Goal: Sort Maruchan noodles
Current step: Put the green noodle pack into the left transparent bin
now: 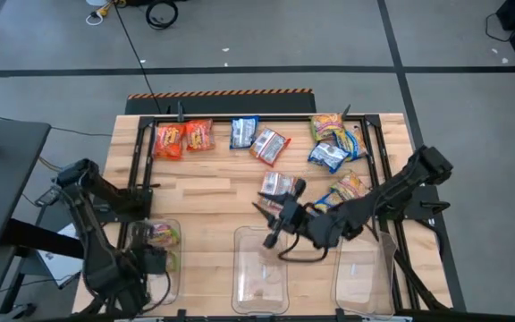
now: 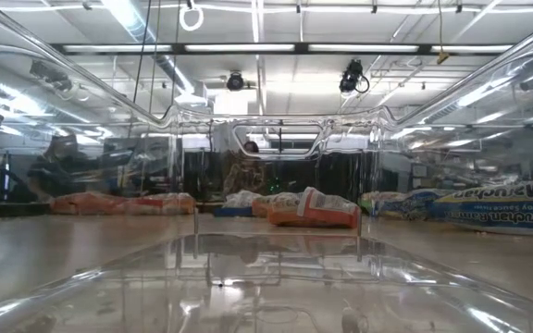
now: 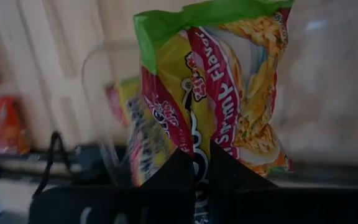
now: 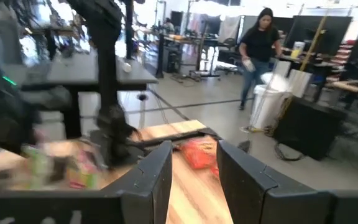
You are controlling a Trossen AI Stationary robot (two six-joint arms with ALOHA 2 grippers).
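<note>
Left gripper (image 3: 194,163) clenched on my green-yellow packet (image 3: 216,87), seemingly over left bin (image 1: 170,259); right gripper (image 4: 193,163) released, empty

Green-yellow crinkly noodle packet (image 3: 210,93) cut off by frame edge in left wrist view, lower part hidden behind dark fingers (image 3: 179,180); blurred packet (image 4: 61,165) in right wrist view, colouring unclear; low-view packets (image 2: 313,209) smeared through clear plastic bin wall (image 2: 276,125), print readable only on the blue one at right.

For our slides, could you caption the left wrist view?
Left gripper holds a green-yellow packet over the clear bin.
</note>
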